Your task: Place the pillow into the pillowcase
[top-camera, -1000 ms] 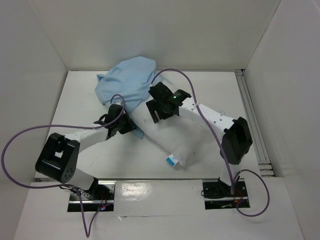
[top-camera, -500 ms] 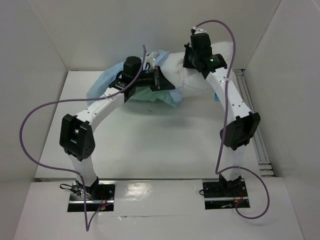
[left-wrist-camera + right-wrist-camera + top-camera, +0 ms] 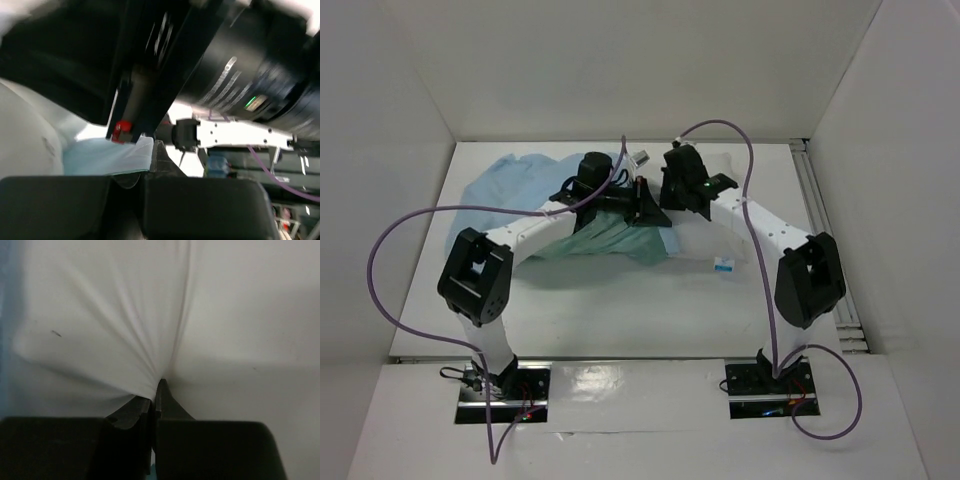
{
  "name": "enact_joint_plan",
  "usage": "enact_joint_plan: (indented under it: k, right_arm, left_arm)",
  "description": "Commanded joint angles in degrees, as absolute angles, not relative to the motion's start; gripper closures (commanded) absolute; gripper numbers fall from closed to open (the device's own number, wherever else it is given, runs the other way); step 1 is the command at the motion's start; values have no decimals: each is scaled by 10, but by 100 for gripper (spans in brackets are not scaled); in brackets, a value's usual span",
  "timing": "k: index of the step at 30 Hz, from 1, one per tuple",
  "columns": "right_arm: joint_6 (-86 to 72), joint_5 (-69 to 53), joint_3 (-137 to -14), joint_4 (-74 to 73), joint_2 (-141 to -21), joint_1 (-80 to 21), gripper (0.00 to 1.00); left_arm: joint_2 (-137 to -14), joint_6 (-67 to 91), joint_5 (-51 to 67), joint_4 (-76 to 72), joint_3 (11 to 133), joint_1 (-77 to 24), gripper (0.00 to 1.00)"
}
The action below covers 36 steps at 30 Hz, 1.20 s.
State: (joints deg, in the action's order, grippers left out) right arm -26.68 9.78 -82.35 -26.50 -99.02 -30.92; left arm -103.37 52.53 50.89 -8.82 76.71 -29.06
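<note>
The right gripper [image 3: 154,396] is clenched on a pucker of the white pillow [image 3: 95,320], and the left gripper [image 3: 149,162] pinches the pillowcase [image 3: 100,157] edge. Only the overhead view shows the pillowcase stretching leftward across the table [image 3: 620,320] from the grippers, and the pillow's labelled corner [image 3: 725,265] pointing near-right.

Place: a robotics lab test cell.
Enclosure: plain white walls [image 3: 620,70] box in a white table [image 3: 620,320] on its left, far and right sides.
Rig: left arm [image 3: 520,232] and right arm [image 3: 760,225] bolted to metal plates [image 3: 500,395] at the near edge.
Wiring: purple cables [image 3: 720,122] loop loose.
Fixture: aluminium rail [image 3: 827,240] along the table's right edge.
</note>
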Motion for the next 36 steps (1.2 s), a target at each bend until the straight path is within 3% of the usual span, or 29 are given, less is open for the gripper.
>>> enact_joint_plan:
  k: [1,3,7,8,10,11,13,14,15,16,17,18,19,20,25,27,30,36]
  right_arm:
    - [-317,38,-827,-207,-936,-307,100]
    - [-317,23,-827,-207,-924,-294,100]
    - [-307,-7,-810,-220,-892,-294,100]
    - [-307,-7,-803,-220,-876,-294,100]
    - [-307,-21,-769,-220,-849,-310,100]
    - [-307,-21,-756,-220,-839,-316,100]
    - [-301,-47,-708,-205,-821,-343,100]
    - [-294,-54,-692,-200,-809,-352,100]
    - [-285,-54,-662,-192,-803,-377,100]
    - [-276,-65,-651,-192,-803,-390,100]
    - [-266,-72,-644,-192,-797,-403,100]
    - [-257,-72,-644,-220,-797,-417,96]
    - [-235,-50,-651,-241,-797,-446,85]
    - [-228,-21,-672,-291,-797,-460,55]
    - [-255,183,-735,-398,-754,-482,17]
    - [-272,258,-741,-407,-708,-463,11]
    - [-323,294,-719,-414,-651,-406,9]
    - [-338,92,-638,-400,-601,-203,9]
  left_arm:
    - [-966,540,554,-201,759,-306,100]
    - [-948,510,548,-157,758,-306,98]
    - [-896,335,467,142,836,-306,11]
    - [-887,312,449,182,866,-306,6]
    - [-861,253,404,278,892,-300,5]
    - [-852,241,392,299,907,-291,11]
    - [-833,234,343,320,907,-269,38]
    - [-825,234,317,320,912,-263,61]
    - [-824,246,234,344,923,-257,59]
    - [-824,252,200,360,935,-257,47]
    - [-839,252,173,378,950,-250,29]
    - [-873,252,118,394,983,-250,11]
    - [-894,245,95,436,1003,-250,7]
    - [-914,245,35,454,1037,-250,5]
    - [-1001,260,-126,500,1078,-283,5]
    - [-1020,260,-172,495,1098,-290,6]
    - [-1059,260,-229,495,1129,-305,9]
    - [-1150,249,-294,524,1241,-323,17]
